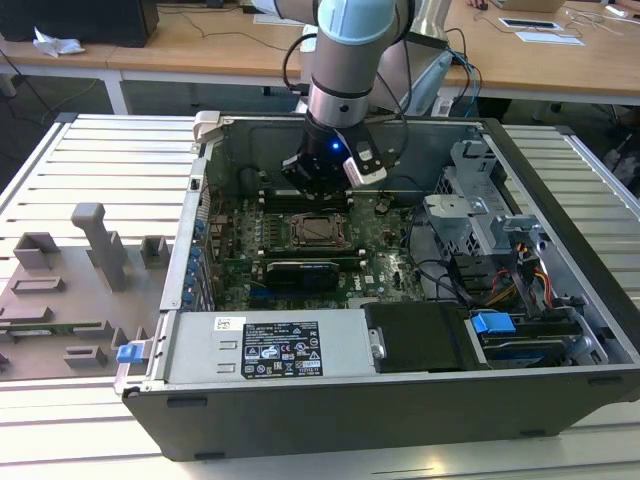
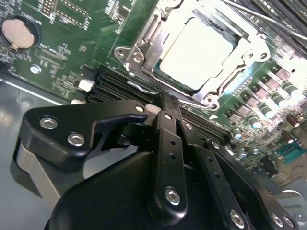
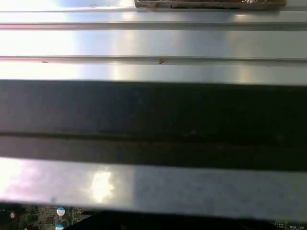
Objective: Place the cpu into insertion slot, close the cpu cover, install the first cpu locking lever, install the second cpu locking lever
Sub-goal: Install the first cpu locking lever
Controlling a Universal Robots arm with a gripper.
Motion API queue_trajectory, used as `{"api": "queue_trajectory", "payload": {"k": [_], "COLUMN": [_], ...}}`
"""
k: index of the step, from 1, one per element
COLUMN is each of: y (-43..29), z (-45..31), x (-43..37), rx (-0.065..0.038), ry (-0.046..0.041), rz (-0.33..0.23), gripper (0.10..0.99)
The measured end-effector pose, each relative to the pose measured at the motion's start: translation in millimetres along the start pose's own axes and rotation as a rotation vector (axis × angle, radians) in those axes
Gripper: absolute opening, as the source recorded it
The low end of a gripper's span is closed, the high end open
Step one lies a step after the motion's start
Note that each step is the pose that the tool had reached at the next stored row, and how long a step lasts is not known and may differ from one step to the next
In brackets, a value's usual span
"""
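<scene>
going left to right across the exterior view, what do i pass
grey fixture blocks → blue clip → insertion slot with the gripper above it → blue drive latch

Pale, smooth metal cpu [image 2: 199, 52]; shiny silver metal cpu cover [image 2: 144, 48]; matt black plastic tool [image 2: 156, 115]

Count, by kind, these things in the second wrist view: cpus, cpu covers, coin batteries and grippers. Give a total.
cpu: 1
cpu cover: 1
coin battery: 1
gripper: 1
Total: 4
</scene>
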State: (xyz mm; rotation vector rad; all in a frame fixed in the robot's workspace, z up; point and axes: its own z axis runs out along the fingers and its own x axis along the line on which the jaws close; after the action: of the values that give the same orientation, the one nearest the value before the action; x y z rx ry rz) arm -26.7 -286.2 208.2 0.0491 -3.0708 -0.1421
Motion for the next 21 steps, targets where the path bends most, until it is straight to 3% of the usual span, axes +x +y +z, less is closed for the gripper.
{"api": "queue_trajectory", "payload": {"k": [6,21], "y": [-1.2,-4.2], "z": [1.6,5.9], "x": [-7.4,-9.2], "rx": [0.000,0.010], "ry": [0.0052,0.0075], "rz": [0.001,0.002], "gripper": [0.106,0.106]}}
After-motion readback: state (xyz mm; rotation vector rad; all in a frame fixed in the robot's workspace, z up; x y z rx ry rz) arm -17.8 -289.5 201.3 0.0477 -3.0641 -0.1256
